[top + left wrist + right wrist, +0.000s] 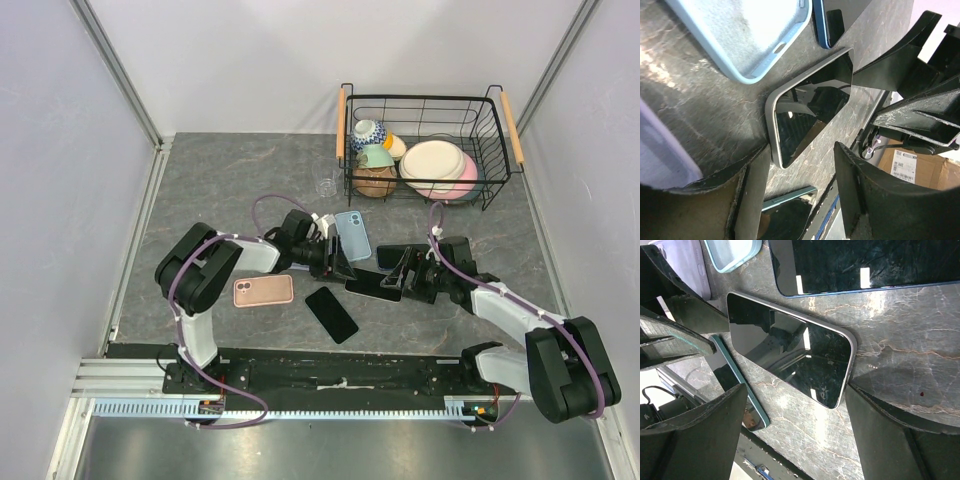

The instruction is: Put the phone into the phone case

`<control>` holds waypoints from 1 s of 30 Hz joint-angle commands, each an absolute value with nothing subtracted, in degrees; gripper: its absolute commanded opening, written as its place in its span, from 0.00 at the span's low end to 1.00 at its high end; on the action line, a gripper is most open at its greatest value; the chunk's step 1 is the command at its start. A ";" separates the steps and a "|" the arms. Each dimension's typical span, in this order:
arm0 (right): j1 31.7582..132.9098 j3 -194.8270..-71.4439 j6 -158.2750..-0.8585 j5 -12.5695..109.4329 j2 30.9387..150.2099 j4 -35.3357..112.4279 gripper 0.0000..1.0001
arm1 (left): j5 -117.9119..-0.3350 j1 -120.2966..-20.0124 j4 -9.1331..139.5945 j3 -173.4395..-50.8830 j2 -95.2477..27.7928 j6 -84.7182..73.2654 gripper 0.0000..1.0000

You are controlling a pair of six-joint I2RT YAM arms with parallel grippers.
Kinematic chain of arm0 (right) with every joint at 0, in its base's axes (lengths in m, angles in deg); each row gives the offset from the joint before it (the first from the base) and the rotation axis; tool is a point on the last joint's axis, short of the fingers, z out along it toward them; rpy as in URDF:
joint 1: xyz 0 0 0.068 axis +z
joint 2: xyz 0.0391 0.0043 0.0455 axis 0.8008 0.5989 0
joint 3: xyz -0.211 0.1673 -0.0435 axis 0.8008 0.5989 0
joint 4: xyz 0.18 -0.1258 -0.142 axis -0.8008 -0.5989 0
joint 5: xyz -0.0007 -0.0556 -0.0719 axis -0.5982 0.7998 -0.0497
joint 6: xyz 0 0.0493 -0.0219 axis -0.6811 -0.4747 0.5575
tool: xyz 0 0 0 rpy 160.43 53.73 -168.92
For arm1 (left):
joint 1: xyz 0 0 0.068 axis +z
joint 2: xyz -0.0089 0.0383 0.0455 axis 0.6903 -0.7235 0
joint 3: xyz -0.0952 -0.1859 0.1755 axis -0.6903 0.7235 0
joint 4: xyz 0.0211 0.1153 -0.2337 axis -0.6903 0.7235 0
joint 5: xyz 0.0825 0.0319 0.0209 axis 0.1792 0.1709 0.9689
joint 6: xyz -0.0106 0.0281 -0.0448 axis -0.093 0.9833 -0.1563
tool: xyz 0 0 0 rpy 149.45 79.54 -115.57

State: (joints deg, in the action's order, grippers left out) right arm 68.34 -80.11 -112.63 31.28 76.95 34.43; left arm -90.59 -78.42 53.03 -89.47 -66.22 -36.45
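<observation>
Nearest the wrist lenses, the left jaws and the right jaws were both seen spread wide, with nothing pinched between them. A silver-rimmed phone [790, 352] was laid flat and screen up on the grey marbled bench [220, 190], between the left arm [200, 270] and the right arm [510, 310] and just ahead of both sets of jaws. One of its corners was seen just beside a right finger [900, 440], though contact could not be judged. A light-blue case [740, 30] was laid open side up near the phone's far end, apart from it, with its pale lining shown. A blue-edged phone [865, 265] and a teal-edged phone [737, 385] were laid close by. A wire basket [420, 98] of dishes was set at the far right.
</observation>
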 commanded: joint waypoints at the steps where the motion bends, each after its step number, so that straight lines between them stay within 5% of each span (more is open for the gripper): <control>1: 68.32 -77.37 -112.74 32.17 78.66 33.16 0.87 | -91.20 -79.86 53.28 -89.74 -69.41 -35.62 0.61; 12: 68.24 -75.61 -114.68 28.83 80.69 38.70 0.86 | -96.74 -81.18 41.15 -88.86 -72.75 -42.04 0.51; 15: 68.32 -75.69 -114.41 28.91 80.42 38.70 0.86 | -97.18 -81.27 40.35 -89.03 -73.02 -42.49 0.33; 16: 68.24 -75.61 -114.33 29.00 80.25 38.70 0.86 | -97.27 -81.27 40.35 -89.04 -73.02 -42.40 0.21; 20: 68.32 -75.69 -114.24 29.35 79.63 38.53 0.86 | -97.09 -81.27 40.53 -89.04 -73.02 -42.40 0.02; 30: 68.32 -77.62 -112.13 30.67 78.23 36.07 0.87 | -93.67 -81.27 43.52 -88.87 -70.39 -40.38 0.02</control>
